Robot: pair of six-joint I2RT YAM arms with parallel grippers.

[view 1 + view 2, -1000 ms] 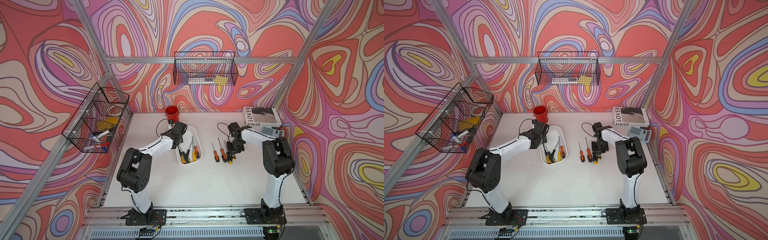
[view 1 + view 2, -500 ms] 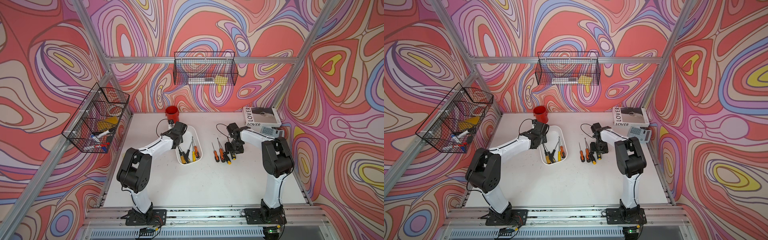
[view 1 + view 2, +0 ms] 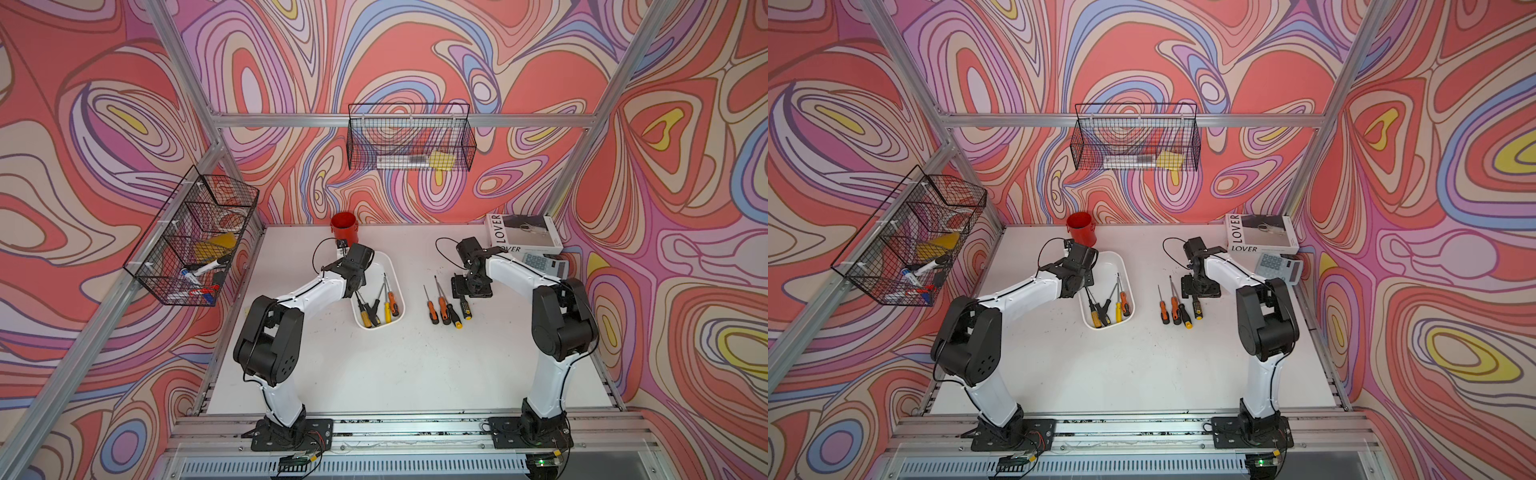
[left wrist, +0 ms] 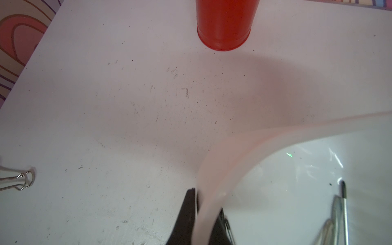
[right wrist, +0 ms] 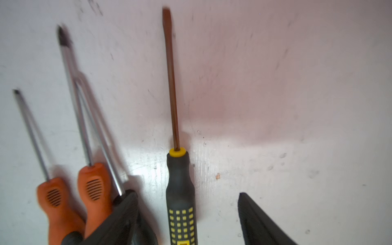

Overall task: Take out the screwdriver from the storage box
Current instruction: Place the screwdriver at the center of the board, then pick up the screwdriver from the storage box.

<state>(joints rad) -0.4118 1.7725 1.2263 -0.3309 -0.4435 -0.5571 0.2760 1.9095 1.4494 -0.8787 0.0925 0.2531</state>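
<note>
Right gripper point(image 5: 186, 196): open, jaws spread either side of the black-and-yellow screwdriver point(image 5: 179, 176), which lies flat on the table point(image 5: 297, 106), touched by neither jaw. Three other screwdrivers point(image 3: 442, 307) lie just beside this hand.

Left gripper point(image 4: 204, 212): clamped on the storage box point(image 3: 384, 264) rim.

Several boxed screwdrivers point(image 3: 376, 307) lie just past that hand. Judgement: one removal looks complete; box not emptied.

White shells ran between bulky black joints on the left arm point(image 3: 309, 291) and right arm point(image 3: 517, 272), a thin black cable point(image 3: 313, 258) looping off each wrist. The left gripper point(image 4: 204, 203) and right gripper point(image 5: 186, 193) had black wedge fingers point(image 5: 258, 220). Black base plates point(image 3: 291, 434) sat on the rail point(image 3: 411, 430).
</note>
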